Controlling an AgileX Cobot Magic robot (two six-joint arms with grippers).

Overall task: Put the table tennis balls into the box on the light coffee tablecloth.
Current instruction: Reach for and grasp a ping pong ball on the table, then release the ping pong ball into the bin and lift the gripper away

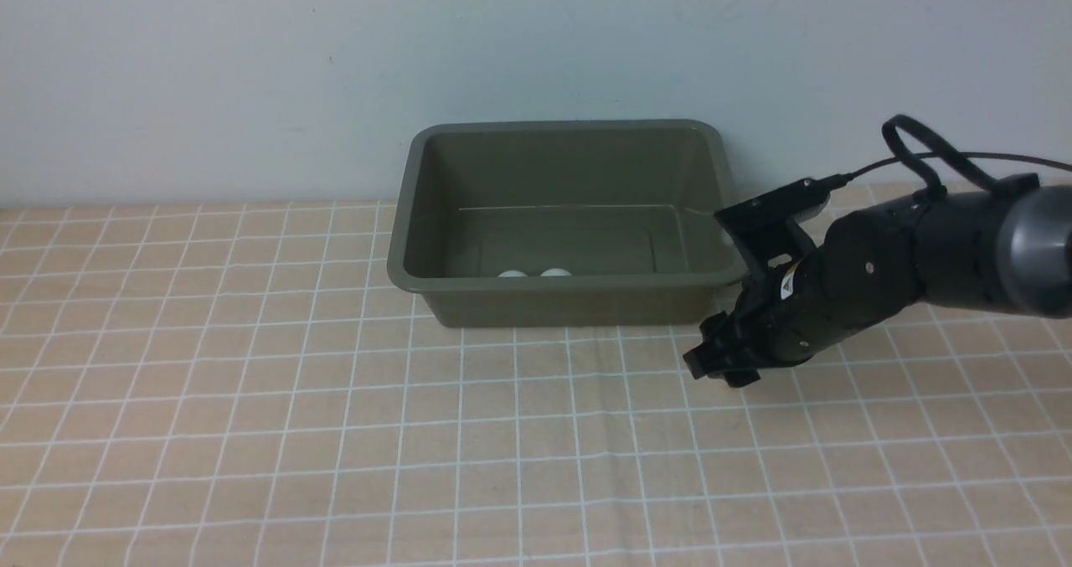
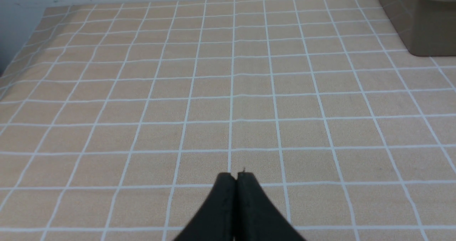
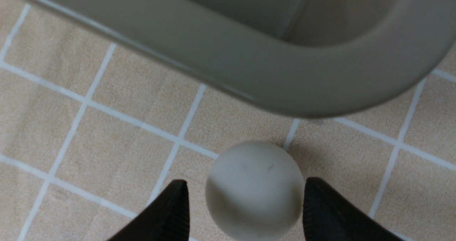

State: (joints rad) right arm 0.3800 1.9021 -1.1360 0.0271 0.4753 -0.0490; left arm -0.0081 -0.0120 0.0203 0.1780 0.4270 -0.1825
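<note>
Ball (image 3: 254, 189) flanked by right gripper (image 3: 245, 187), beside box (image 3: 249, 73)

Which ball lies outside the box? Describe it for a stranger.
Find the green box on the checked cloth. By its near right corner, a white ball sits between the fingers of the right gripper. Unlike the other two balls, it is outside the box.

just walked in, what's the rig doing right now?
The right gripper is low over the light coffee tablecloth, at the right front corner of the box. It is closed, with a table tennis ball clamped between its fingers. Two more balls already lie inside the box. The left gripper is shut and empty over the cloth, taking no part.
</note>
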